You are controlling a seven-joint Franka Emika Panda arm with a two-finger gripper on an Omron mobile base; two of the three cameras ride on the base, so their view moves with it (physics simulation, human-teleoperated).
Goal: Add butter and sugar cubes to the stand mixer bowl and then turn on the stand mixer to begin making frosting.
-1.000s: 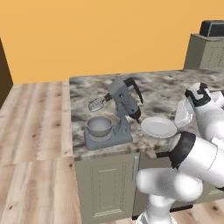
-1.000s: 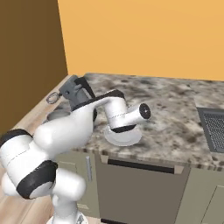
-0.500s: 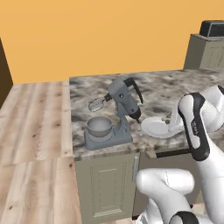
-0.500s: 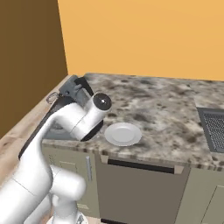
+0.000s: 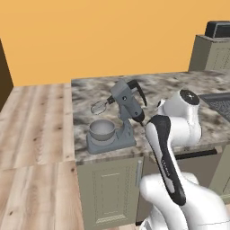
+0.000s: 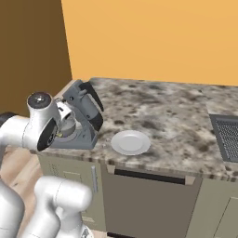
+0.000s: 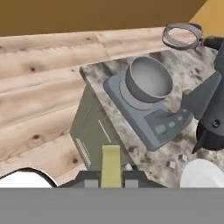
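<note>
In the hand view my gripper (image 7: 110, 182) is shut on a yellow stick of butter (image 7: 110, 161), held up off the counter's front edge. Beyond it the grey stand mixer bowl (image 7: 148, 79) sits empty on the stand mixer (image 7: 158, 120). The whisk (image 7: 181, 34) hangs raised past the bowl, and the tilted head (image 7: 211, 114) is at the right. Two small pale sugar cubes (image 7: 172, 165) lie on the counter between the mixer base and the plate. From the left base the stand mixer (image 5: 126, 108) and its bowl (image 5: 102, 129) stand left of my arm.
A flat white plate (image 6: 131, 142) lies on the marble counter (image 6: 176, 116) right of the mixer (image 6: 82, 111). A dark sink is at the far right. Wooden floor lies left of the counter, and cabinet doors (image 7: 89, 131) sit below its edge.
My arm has swung back from over the plate toward the mixer side. The plate now shows in the right base view and is covered in the left one.
</note>
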